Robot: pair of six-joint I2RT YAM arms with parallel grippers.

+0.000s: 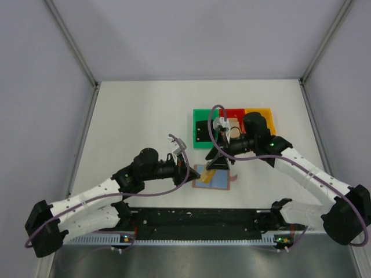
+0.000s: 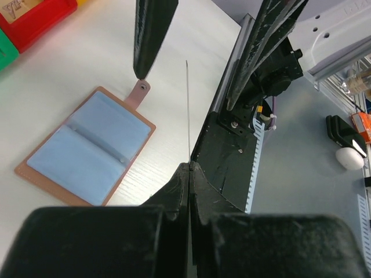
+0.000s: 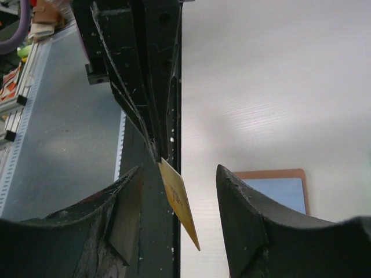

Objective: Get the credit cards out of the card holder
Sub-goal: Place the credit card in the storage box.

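The card holder [image 1: 212, 178] lies open on the table, blue-grey inner face up, also visible in the left wrist view [image 2: 87, 147] with its brown tab [image 2: 138, 92]. My left gripper [image 1: 182, 161] [image 2: 189, 165] is shut on a thin credit card [image 2: 188, 110], seen edge-on. In the right wrist view this credit card [image 3: 178, 202] looks yellowish with writing and hangs tilted from the left fingers [image 3: 145, 87]. My right gripper [image 1: 217, 160] [image 3: 179, 169] is open. The card sits between its fingers [image 3: 124, 214] with a gap on each side. A corner of the holder [image 3: 278, 188] shows behind.
Green [image 1: 200, 130], red [image 1: 235, 113] and yellow [image 1: 261, 113] bins stand in a row behind the holder. The red bin [image 2: 35, 20] holds a tan piece with writing. The black base rail [image 1: 203, 219] runs along the near table edge, close under the left gripper.
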